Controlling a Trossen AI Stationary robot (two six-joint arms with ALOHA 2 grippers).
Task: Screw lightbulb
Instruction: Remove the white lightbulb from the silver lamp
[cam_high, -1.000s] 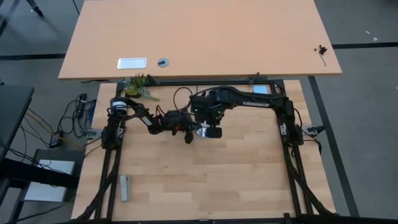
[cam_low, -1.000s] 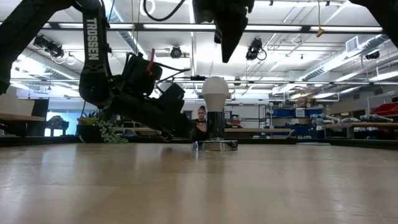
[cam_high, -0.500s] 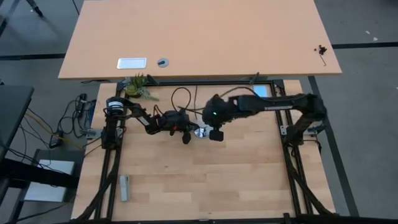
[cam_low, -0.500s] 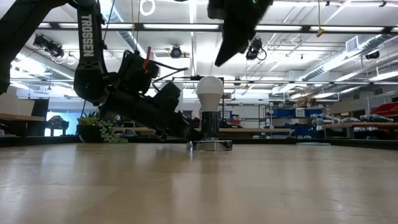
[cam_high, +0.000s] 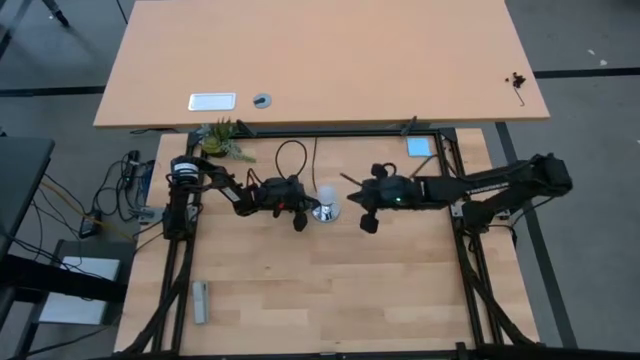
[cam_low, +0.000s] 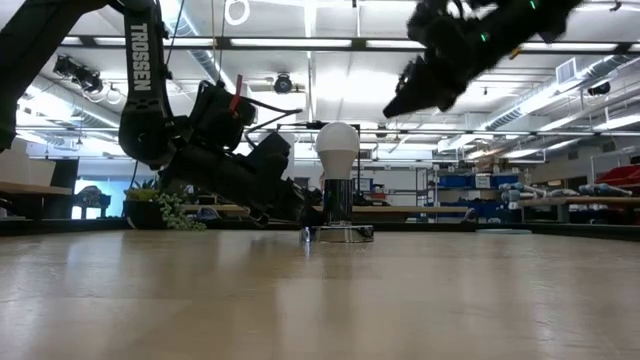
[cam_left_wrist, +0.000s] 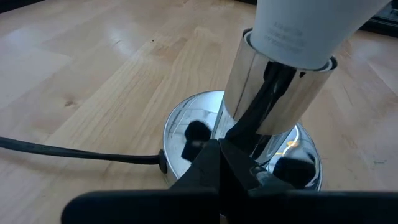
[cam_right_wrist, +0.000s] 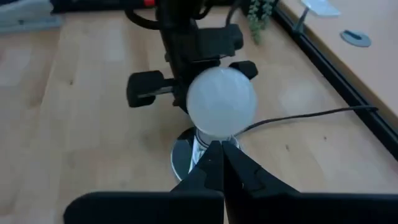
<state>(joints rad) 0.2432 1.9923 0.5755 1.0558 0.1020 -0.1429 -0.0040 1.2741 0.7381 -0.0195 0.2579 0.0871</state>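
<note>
Now we are seeing the frosted, pear-shaped lightbulb (cam_high: 325, 196) standing in a shiny round socket (cam_high: 327, 212); left end effector (cam_high: 301, 220) clenched against its base, right end effector (cam_high: 368, 222) clenched empty nearby.

The lightbulb (cam_right_wrist: 221, 102) stands upright in its silver socket (cam_right_wrist: 186, 155), beyond the closed right claw (cam_right_wrist: 219, 152).

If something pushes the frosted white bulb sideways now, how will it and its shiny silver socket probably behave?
The frosted white bulb stands upright in the shiny silver socket, so they would likely move together. The tall stack on a wide round base might tip if pushed high. The polished base may slide on the smooth wooden table, dragged slightly by the thin black cord.
</note>
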